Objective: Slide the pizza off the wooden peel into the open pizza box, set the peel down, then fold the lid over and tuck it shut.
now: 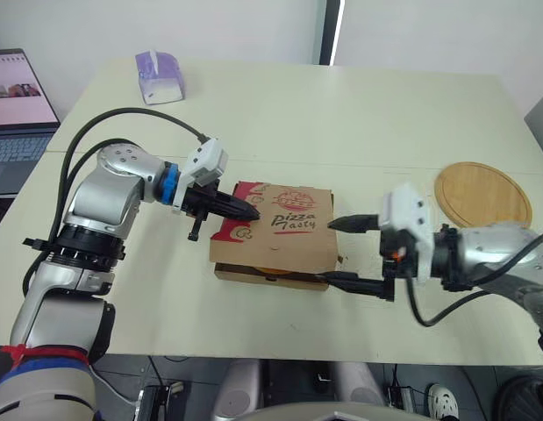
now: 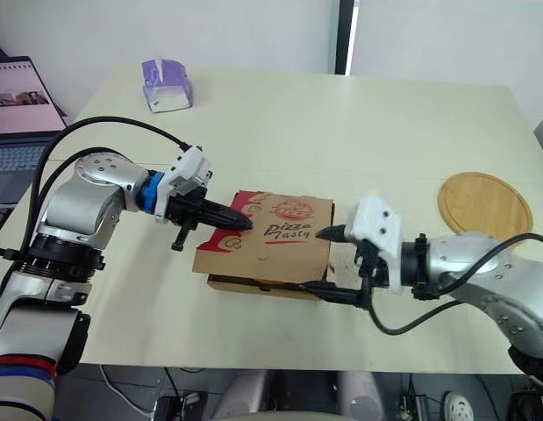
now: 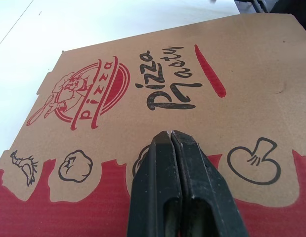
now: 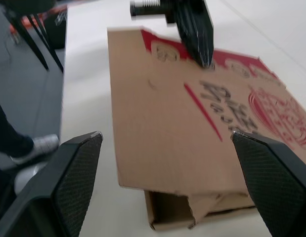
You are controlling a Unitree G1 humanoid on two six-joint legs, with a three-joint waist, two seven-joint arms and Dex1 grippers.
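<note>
Pizza box (image 1: 284,230) sits centre frame on the cream table (image 1: 341,114). Its lid is folded down, though the front edge is slightly raised and not tucked. A thin orange sliver in the front gap may be the pizza, but too little shows to be sure.

Left gripper (image 1: 253,212): fingers (image 3: 177,187) clenched together with nothing between them, tip resting on the printed lid near its left side.

Right gripper (image 1: 331,251): fingers (image 4: 78,168) spread wide and holding nothing, one above and one below the box's right edge.

Round wooden peel (image 1: 482,193) lies flat at the right of frame, well apart from the box. Purple tissue box (image 1: 159,77) upper left, laptop (image 1: 17,114) at the left edge.
</note>
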